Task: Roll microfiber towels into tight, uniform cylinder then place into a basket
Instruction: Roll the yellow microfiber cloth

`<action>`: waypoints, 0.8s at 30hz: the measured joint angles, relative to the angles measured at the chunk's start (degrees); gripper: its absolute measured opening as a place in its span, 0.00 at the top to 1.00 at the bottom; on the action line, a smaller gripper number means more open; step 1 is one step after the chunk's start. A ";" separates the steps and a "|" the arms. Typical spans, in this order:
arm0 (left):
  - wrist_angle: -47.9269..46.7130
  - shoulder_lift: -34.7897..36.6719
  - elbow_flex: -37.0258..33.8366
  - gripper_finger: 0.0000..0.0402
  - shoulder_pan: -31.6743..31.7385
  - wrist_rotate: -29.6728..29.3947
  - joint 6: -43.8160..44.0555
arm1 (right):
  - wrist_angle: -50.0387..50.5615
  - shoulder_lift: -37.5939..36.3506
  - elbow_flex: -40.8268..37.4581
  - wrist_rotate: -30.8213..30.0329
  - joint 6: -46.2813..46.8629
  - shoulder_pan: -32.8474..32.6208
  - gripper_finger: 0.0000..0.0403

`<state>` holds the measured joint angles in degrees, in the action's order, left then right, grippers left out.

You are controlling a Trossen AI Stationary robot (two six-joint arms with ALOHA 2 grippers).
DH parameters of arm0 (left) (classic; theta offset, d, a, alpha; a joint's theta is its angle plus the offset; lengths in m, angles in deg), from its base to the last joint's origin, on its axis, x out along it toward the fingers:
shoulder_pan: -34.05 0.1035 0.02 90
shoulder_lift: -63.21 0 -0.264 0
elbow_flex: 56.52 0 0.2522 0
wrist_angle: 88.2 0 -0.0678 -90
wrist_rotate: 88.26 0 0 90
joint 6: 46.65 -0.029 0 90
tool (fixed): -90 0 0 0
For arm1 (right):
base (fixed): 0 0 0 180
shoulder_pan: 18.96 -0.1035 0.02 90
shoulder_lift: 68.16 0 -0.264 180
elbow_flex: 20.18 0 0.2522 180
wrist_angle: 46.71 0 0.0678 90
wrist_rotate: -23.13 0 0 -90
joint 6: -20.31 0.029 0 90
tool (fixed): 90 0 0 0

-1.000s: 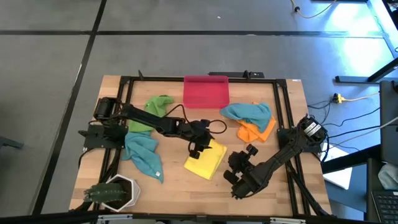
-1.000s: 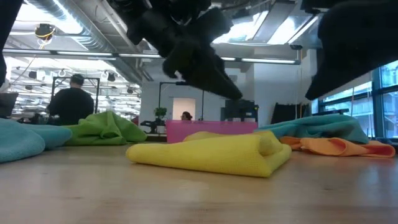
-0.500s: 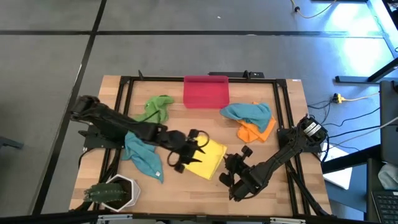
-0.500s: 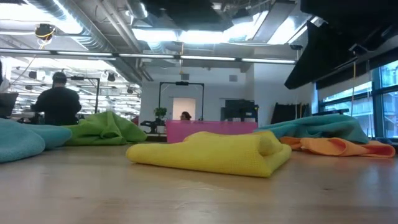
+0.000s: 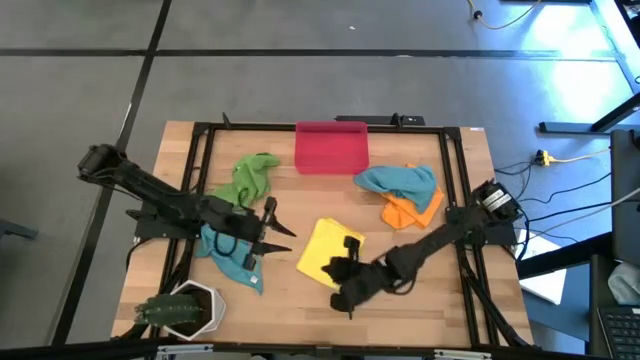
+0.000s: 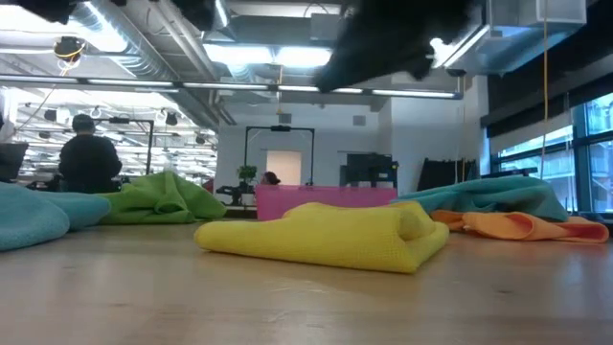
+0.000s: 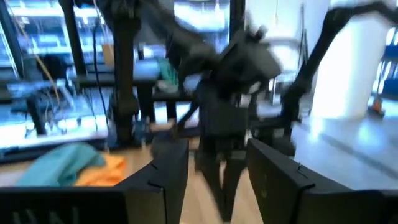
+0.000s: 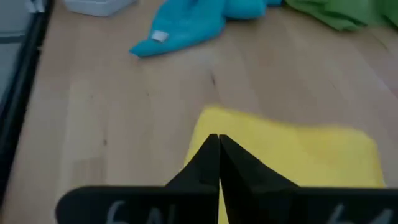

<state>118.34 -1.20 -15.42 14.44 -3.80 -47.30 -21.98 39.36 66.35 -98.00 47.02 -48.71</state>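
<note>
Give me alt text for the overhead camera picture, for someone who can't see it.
Seen from above, the right end effector, shut, reaches the folded yellow towel at the table's centre. The left end effector, open, hovers beside a teal towel. A red-pink basket, a green towel and a teal-and-orange heap lie behind.

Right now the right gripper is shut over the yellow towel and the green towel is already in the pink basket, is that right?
Not quite. The right gripper is shut over the yellow towel, but the green towel is not in the pink basket. It lies loose on the table to the basket's left, as the high view shows.
</note>
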 joint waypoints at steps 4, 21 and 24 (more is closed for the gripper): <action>0.88 2.86 -1.84 0.62 -0.85 0.09 0.27 | -1.14 -0.10 -1.53 4.33 -2.55 4.31 0.99; -1.20 3.83 -2.00 0.62 -3.86 -1.48 0.25 | -50.00 -10.85 -44.47 7.21 6.84 9.43 1.00; -1.28 3.81 -2.00 0.62 -3.83 -2.06 0.25 | -49.62 -10.51 -46.72 5.72 10.72 9.02 1.00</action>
<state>117.06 2.61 -17.42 10.61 -5.85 -47.05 -71.60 28.85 19.63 -92.27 57.74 -39.69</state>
